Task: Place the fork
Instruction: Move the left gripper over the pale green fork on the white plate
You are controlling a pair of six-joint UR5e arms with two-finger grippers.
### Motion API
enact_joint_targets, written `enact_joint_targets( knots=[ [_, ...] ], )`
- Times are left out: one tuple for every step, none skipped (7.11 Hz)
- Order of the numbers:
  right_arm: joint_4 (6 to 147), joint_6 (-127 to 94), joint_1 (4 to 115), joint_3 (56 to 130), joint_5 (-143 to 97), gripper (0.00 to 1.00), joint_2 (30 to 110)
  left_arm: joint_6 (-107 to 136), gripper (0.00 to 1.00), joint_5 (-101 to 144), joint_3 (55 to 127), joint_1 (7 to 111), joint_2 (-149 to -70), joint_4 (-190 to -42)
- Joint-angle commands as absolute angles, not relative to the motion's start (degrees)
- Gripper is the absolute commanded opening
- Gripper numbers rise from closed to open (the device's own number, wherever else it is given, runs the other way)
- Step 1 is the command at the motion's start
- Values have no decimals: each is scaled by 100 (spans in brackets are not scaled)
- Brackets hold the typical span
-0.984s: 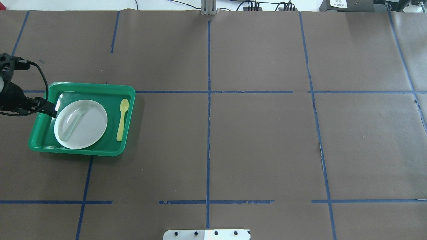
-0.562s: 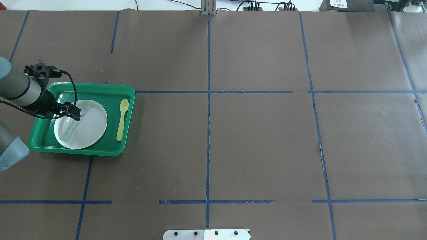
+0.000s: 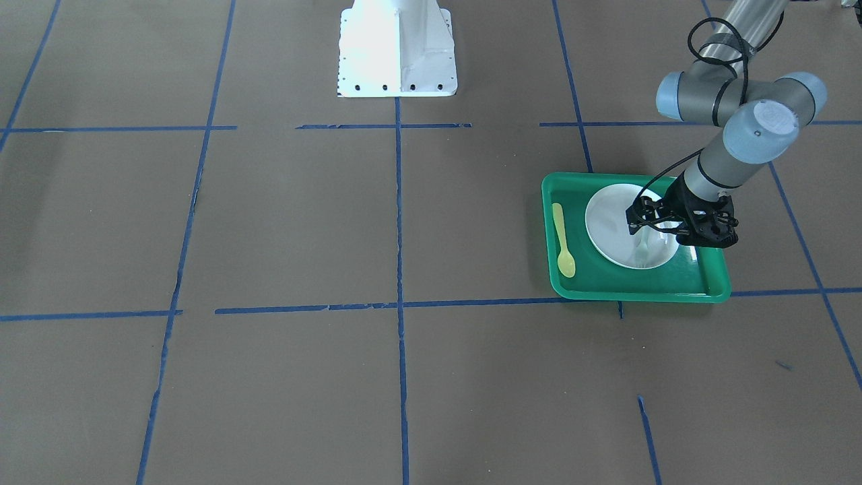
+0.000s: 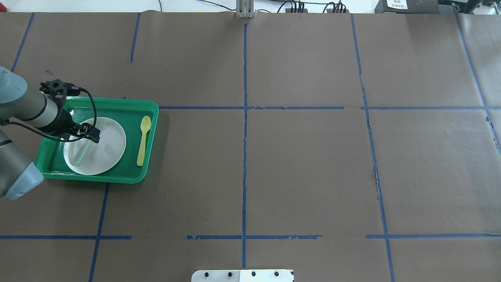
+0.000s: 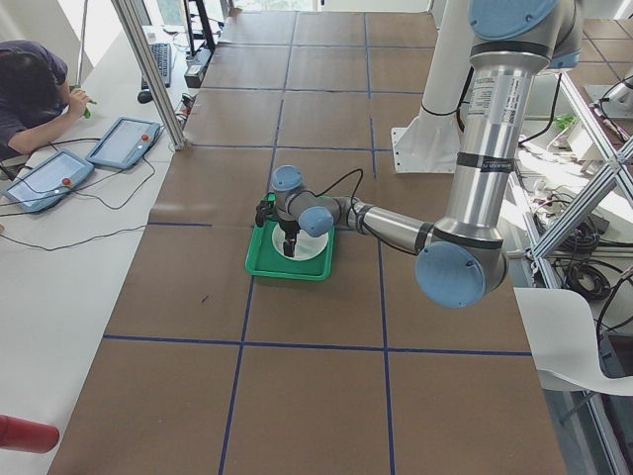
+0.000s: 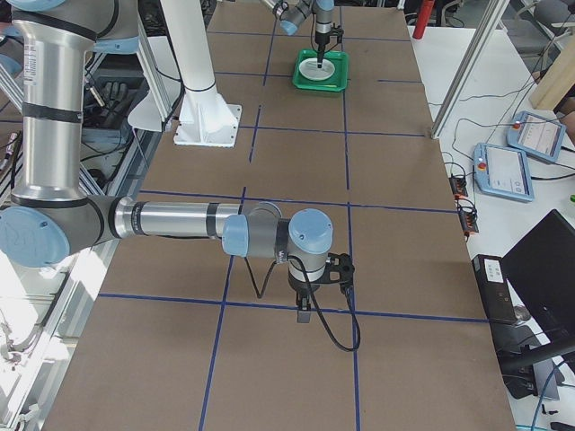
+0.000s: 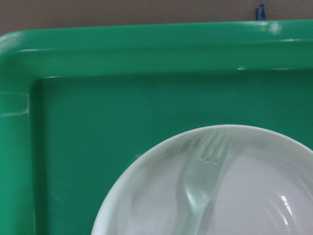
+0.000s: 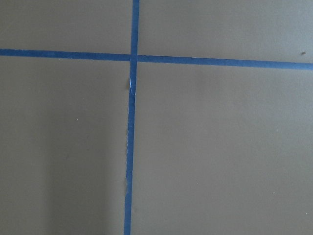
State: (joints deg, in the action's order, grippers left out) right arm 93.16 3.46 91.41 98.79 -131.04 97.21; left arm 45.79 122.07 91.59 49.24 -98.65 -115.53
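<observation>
The pale translucent fork lies flat on the white plate in the green tray, tines toward the far rim. In the overhead view only its handle end shows below the gripper. My left gripper hangs over the plate's far left part, just above the fork, and looks open and empty in the front view. Its fingers do not show in the left wrist view. My right gripper shows only in the right side view, over bare table; I cannot tell whether it is open or shut.
A yellow spoon lies in the tray to the right of the plate. Brown paper with blue tape lines covers the table. The robot's white base stands at the table's near edge.
My left arm has swung in from the tray's left edge to over the plate and now covers the fork's tines. The fork, plate and spoon have not moved.
</observation>
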Motion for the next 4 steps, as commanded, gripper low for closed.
enact_joint_targets(
  knots=[
    [9316,343,9141,9879,-13104,100,9721,4684,98,12217,9176,4913,-9896,-11610],
    [9316,343,9141,9879,-13104,100,9721,4711,96,12217,9176,4870,-9923,-11610],
    [9316,343,9141,9879,-13104,100,9721,4824,93,12217,9150,4800,-9940,-11610],
    [9316,351,9141,9879,-13104,100,9721,4816,91,12208,9132,4764,-9940,-11610]
  ],
)
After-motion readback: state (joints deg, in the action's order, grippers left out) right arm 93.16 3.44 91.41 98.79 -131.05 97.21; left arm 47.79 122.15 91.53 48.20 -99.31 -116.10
